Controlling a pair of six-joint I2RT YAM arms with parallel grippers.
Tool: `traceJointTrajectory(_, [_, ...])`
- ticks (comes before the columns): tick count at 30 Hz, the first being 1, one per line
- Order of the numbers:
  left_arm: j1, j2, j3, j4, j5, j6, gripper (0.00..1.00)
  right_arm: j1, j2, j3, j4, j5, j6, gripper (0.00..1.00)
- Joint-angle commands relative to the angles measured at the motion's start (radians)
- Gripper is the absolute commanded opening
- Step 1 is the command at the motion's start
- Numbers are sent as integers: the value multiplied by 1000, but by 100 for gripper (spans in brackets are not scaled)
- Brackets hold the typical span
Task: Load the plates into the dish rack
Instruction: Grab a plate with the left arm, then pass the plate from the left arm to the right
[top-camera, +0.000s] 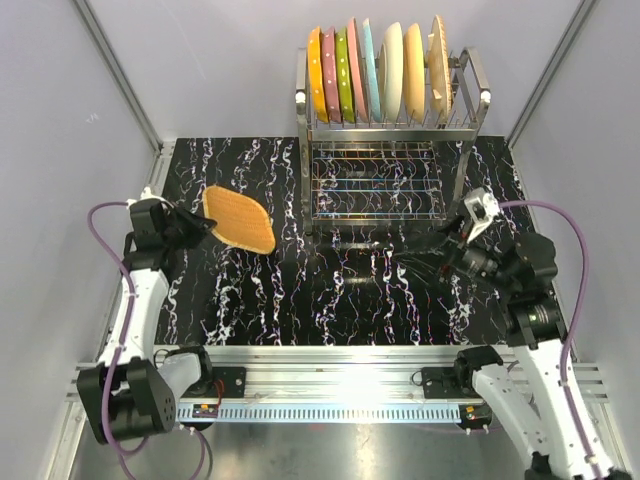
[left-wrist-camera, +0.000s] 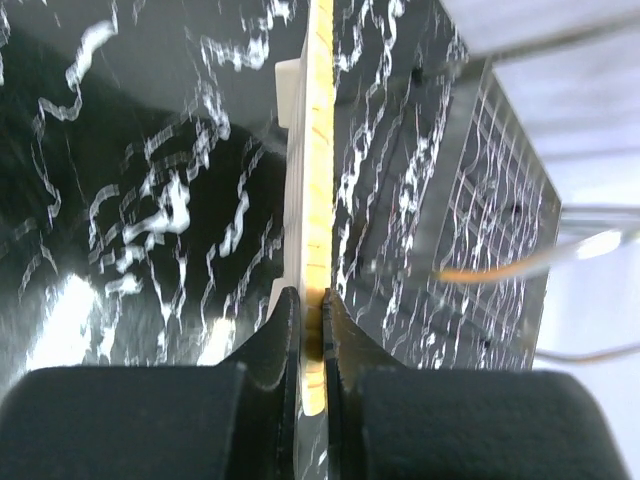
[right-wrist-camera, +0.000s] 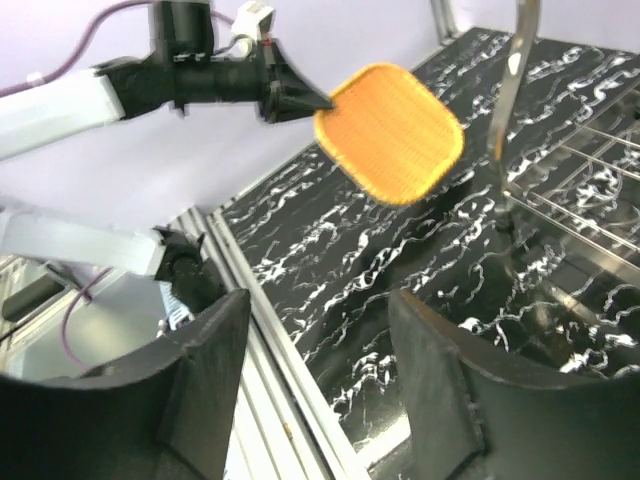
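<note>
Already racked: eight plates upright in the dish rack.
Orange plate: aloft over the table, left, well apart from the rack.
Left claw: clenched on its rim.
Right claw: released, holding nothing.
Handling: likely stiff, textured, not breakable; a rim hold suits.

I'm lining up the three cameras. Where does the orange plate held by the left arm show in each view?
Top external: the orange plate is left of centre, held by the left gripper.
Left wrist: the plate is edge-on, a thin yellow strip rising from the shut jaws, mid-frame.
Right wrist: the plate is face-on, upper middle.
Shared landmark: the black marbled table, in all three.
</note>
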Motion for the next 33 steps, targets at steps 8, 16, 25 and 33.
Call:
traceJointTrajectory(8, [-81, -236, 8, -143, 33, 12, 0, 732, 337, 104, 72, 760, -275, 88])
traceJointTrajectory(16, [-119, -261, 44, -257, 110, 41, 0, 1075, 476, -17, 224, 1173, -589, 100])
traceJointTrajectory(25, [-164, -281, 75, -293, 226, 37, 0, 1298, 675, -62, 451, 1466, -862, 100])
traceJointTrajectory(33, [-200, -308, 112, -327, 286, -26, 0, 1304, 831, -80, 651, 1514, -967, 100])
